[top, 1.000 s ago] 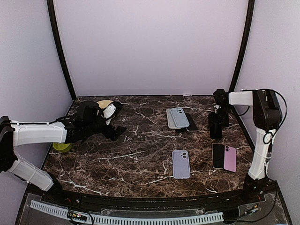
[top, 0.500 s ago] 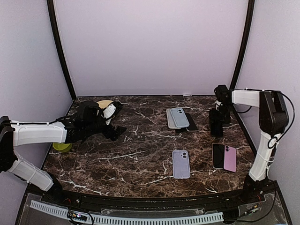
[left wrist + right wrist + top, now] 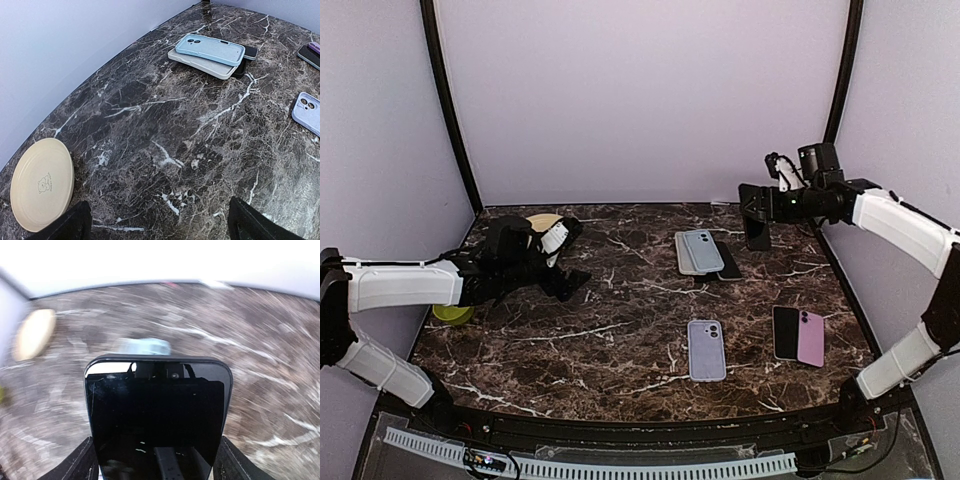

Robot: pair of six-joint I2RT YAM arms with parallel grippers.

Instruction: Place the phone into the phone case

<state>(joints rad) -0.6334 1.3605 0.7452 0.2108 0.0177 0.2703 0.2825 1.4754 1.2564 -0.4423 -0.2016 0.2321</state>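
Note:
My right gripper [image 3: 757, 216] is shut on a black phone [image 3: 757, 226] and holds it upright, raised above the back right of the table. In the right wrist view the phone [image 3: 157, 410] fills the space between the fingers [image 3: 82, 462], its dark screen towards the camera. A lilac phone case [image 3: 706, 349] lies camera side up at the middle front. A light blue case [image 3: 700, 248] lies stacked on a pale one at the back centre. My left gripper [image 3: 565, 258] is open and empty, low over the left of the table [image 3: 160, 231].
A black phone [image 3: 786, 332] and a pink phone [image 3: 811, 338] lie side by side at the front right. Another dark phone [image 3: 728, 263] pokes out under the case stack [image 3: 210, 49]. A cream disc [image 3: 42, 182] and a green object [image 3: 452, 314] sit at the left.
My right gripper has lifted the black phone off the table and swung it up and to the left. The right wrist view is motion-blurred. The left arm has not moved.

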